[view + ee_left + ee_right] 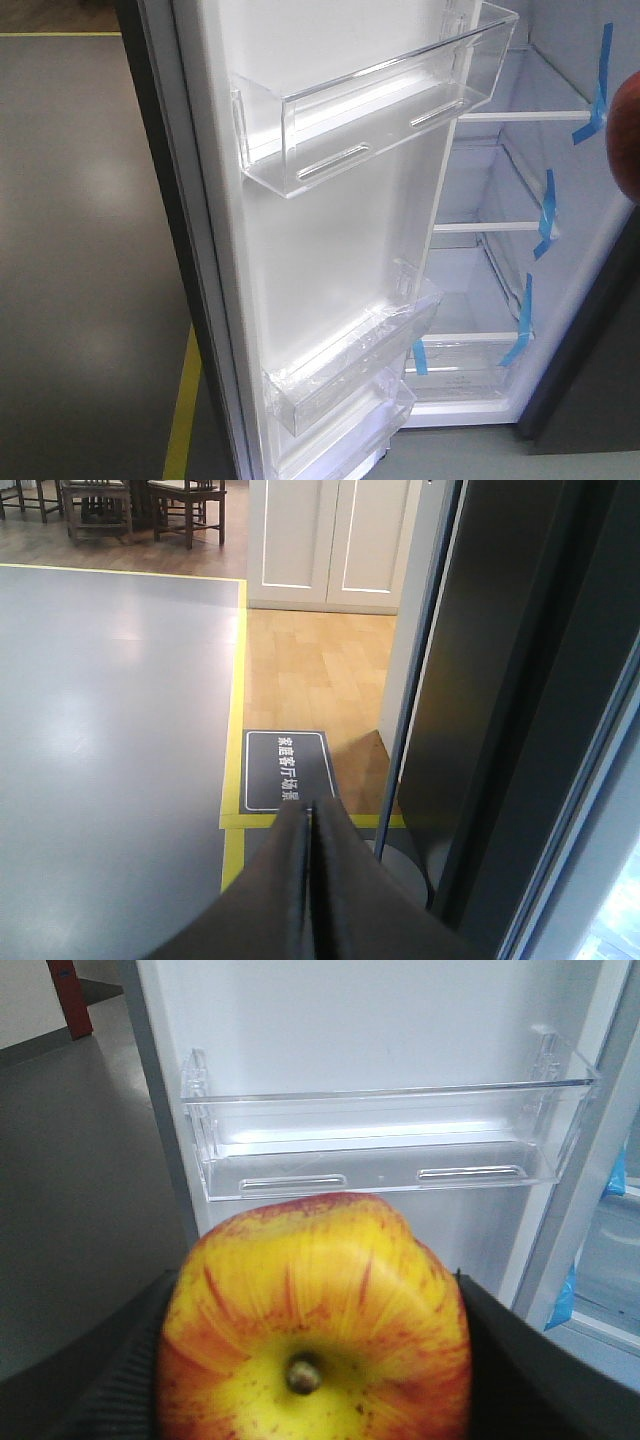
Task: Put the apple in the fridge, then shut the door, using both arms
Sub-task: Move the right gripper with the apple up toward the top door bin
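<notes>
Left pincer (308,808): two matte black fingers, smooth-faced and wedge-shaped, tapering to narrow tips. Right pincer (316,1290): broad black fingers (110,1380) with a finely ribbed surface texture.

One round yellow-red apple (315,1320); one white-lined fridge door (330,260) bearing three clear plastic shelf bins (370,110); right of the door, three white fridge shelves (520,116) and four blue tape strips (600,80).

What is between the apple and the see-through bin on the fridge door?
Nothing. In the right wrist view the apple, held by the right fingers, faces the clear bin, and only open air lies between them.
</notes>
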